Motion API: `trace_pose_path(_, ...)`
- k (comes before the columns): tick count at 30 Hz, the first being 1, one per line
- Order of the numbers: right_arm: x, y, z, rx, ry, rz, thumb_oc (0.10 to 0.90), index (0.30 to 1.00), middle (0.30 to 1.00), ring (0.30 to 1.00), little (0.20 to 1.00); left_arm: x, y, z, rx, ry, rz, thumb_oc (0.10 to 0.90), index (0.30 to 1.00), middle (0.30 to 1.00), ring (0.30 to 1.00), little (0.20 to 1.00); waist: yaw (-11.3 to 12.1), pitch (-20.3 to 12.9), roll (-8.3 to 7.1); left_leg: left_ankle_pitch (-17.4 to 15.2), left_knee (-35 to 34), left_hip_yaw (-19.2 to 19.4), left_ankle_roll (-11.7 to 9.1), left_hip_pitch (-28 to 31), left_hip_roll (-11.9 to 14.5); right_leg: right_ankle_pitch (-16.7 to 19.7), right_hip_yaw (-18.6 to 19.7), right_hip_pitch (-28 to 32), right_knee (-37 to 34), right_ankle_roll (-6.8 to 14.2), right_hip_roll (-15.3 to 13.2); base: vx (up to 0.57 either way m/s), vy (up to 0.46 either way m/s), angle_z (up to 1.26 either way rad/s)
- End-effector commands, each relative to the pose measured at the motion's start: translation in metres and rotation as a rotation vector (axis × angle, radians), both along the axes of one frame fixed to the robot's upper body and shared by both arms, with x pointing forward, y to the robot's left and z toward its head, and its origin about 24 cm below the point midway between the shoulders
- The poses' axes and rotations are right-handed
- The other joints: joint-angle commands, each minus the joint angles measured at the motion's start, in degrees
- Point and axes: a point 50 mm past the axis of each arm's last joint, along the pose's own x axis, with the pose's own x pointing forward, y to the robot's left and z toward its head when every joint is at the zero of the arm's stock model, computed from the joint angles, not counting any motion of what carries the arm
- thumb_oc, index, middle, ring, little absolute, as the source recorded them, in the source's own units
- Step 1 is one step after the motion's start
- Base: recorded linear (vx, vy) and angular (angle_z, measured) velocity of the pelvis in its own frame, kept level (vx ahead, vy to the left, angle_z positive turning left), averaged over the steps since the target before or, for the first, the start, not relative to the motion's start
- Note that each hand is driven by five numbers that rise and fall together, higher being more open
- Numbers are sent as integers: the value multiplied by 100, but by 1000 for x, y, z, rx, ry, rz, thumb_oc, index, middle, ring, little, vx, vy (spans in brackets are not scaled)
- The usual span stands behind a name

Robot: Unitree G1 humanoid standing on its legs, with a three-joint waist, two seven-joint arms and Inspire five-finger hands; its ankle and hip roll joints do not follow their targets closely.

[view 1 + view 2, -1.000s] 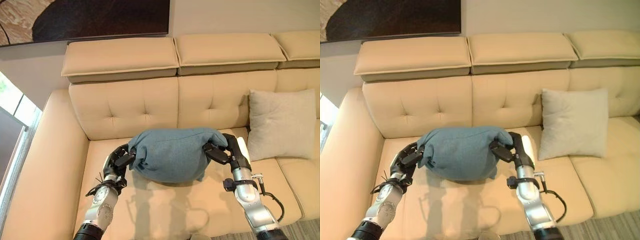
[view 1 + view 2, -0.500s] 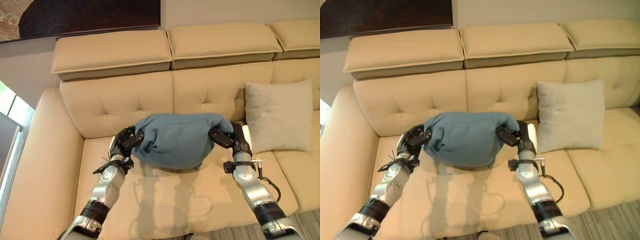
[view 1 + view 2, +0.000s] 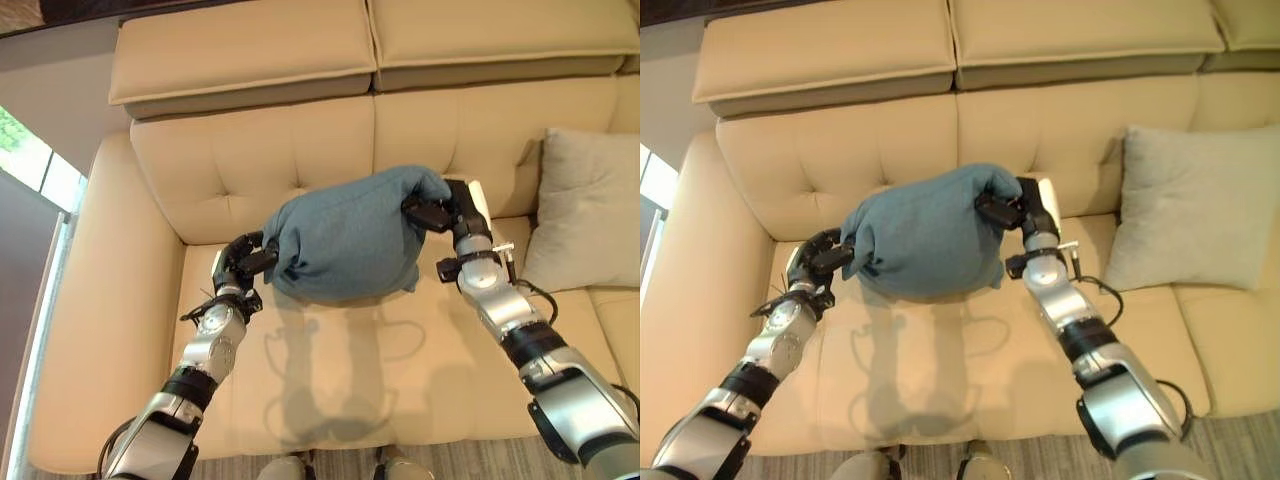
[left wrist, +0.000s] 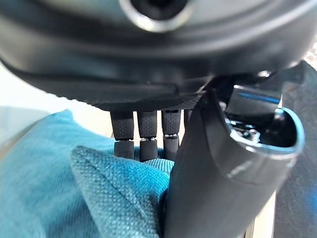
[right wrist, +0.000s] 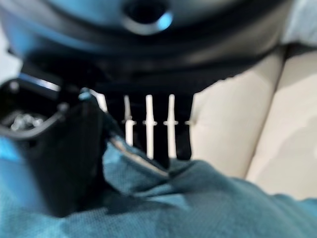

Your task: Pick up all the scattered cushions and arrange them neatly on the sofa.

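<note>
Two cushions are in sight. The blue cushion hangs in the air between the two hands, above the seat of the sofa and in front of its tufted backrest; it is tilted, its right end higher than its left, and it casts a shadow on the seat below. The left hand grips the lower left end: in the left wrist view its fingers curl over a fold of the blue cloth while the thumb presses that fold from the other side. The right hand holds the upper right end the same way, its fingers bent down onto a bunched ridge of the fabric with the thumb opposite. How deep either set of fingertips sinks into the cloth is hidden by the fabric itself. The second cushion, a pale grey cushion, leans upright against the backrest on the right part of the sofa, well apart from the blue one and cut off at the picture's right edge. Three headrest pads top the backrest, the right one cut off at the frame's edge.
</note>
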Motion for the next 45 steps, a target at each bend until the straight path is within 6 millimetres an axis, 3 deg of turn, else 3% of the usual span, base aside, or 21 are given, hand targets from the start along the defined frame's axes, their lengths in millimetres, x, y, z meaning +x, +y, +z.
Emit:
trace_pose_path(1,17,20,82,15,-221,47,400,300,300,300,300,35,-9,83,139,-262,-67,400,300,300,300,300,73,82,-18,-363,8,22,-342,-220,37,-200,83,54,45,537,-231,-63,5,-1)
trace_pose_path(2,21,19,93,-53,-233,12,400,300,300,300,300,42,-6,92,171,-255,-41,400,300,300,300,300,73,131,-9,-313,8,22,-359,-327,37,-171,82,-46,68,529,-229,-45,5,-4)
trace_pose_path(4,23,18,99,-61,-237,-6,400,300,300,300,300,47,-4,100,183,-260,-24,400,300,300,300,300,64,161,-5,-282,8,20,-371,-381,37,-156,86,-103,80,525,-224,-42,9,-3)
trace_pose_path(5,24,14,110,-71,-260,-47,400,300,300,300,300,52,2,118,198,-291,9,400,300,300,300,300,57,210,3,-237,8,22,-398,-469,44,-132,94,-198,92,522,-220,-39,8,-3)
trace_pose_path(6,24,14,111,-71,-261,-47,400,300,300,300,300,52,2,119,197,-292,9,400,300,300,300,300,57,213,3,-236,8,22,-398,-472,44,-131,94,-202,93,522,-219,-32,4,-1)
trace_pose_path(8,27,8,128,-140,-279,-102,400,300,300,300,300,59,12,147,255,-327,61,400,300,300,300,300,40,260,-14,-192,8,22,-441,-575,64,-98,79,-294,90,533,-215,0,0,0)
trace_pose_path(9,27,8,129,-140,-280,-101,725,787,787,787,787,59,12,148,255,-329,61,400,300,300,300,300,39,268,-13,-191,8,21,-441,-577,64,-98,79,-296,91,533,-215,0,0,0)
trace_pose_path(10,27,7,134,-153,-289,-130,800,900,900,900,900,61,15,156,274,-329,81,400,300,300,300,300,30,293,-6,-170,8,26,-461,-614,74,-77,78,-329,89,538,-207,0,0,0)
trace_pose_path(11,27,8,136,-133,-303,-148,800,900,900,900,900,63,16,161,269,-330,95,800,900,900,900,900,22,316,-4,-164,8,27,-464,-634,79,-71,88,-350,87,541,-198,0,0,0)
trace_pose_path(17,26,11,132,-57,-354,-234,800,900,900,900,900,64,25,172,266,-318,181,800,900,900,900,900,14,350,38,-153,8,20,-453,-678,112,-80,112,-395,71,544,-173,9,-3,-3)
trace_pose_path(21,23,8,129,-58,-375,-255,800,900,900,900,900,66,29,174,436,-264,233,800,900,900,900,900,-16,348,30,-161,8,15,-445,-620,132,-107,113,-361,76,519,-154,5,-21,3)
trace_pose_path(26,15,-9,122,26,-425,-291,800,900,900,900,900,63,40,154,477,-186,321,800,900,900,900,900,-47,353,-26,-205,8,15,-437,-535,169,-173,109,-300,78,487,-118,3,-40,-5)
trace_pose_path(28,6,-11,111,69,-464,-268,800,900,900,900,900,57,48,147,396,-213,350,800,900,900,900,900,-66,341,-45,-250,8,19,-428,-475,193,-216,101,-236,72,475,-108,34,-45,-4)
trace_pose_path(32,-26,-18,68,46,-499,-194,800,900,900,900,900,37,62,123,291,-273,384,800,900,900,900,900,-140,174,-84,-372,8,38,-366,-304,219,-304,103,-107,67,455,-84,72,-50,6)
trace_pose_path(34,-46,-20,43,83,-504,-175,800,900,900,900,900,28,68,102,321,-233,395,800,900,900,900,900,-184,67,-86,-425,8,48,-338,-215,231,-354,95,-19,61,451,-83,64,-37,9)
trace_pose_path(37,-76,-13,23,188,-562,-133,800,900,900,900,900,16,70,80,333,-198,417,800,900,900,900,900,-284,14,-53,-491,8,69,-305,-87,243,-423,106,91,58,445,-78,57,-18,-15)
trace_pose_path(41,-104,0,13,180,-588,-43,800,900,900,900,900,2,78,58,357,-154,431,800,900,900,900,900,-378,-82,-15,-536,8,100,-293,61,268,-468,111,210,47,455,-75,37,-6,-10)
trace_pose_path(45,-121,14,22,178,-668,51,800,900,900,900,900,-1,82,52,377,-126,444,800,900,900,900,900,-456,-154,7,-565,8,140,-299,156,294,-499,145,286,40,462,-53,32,-14,-14)
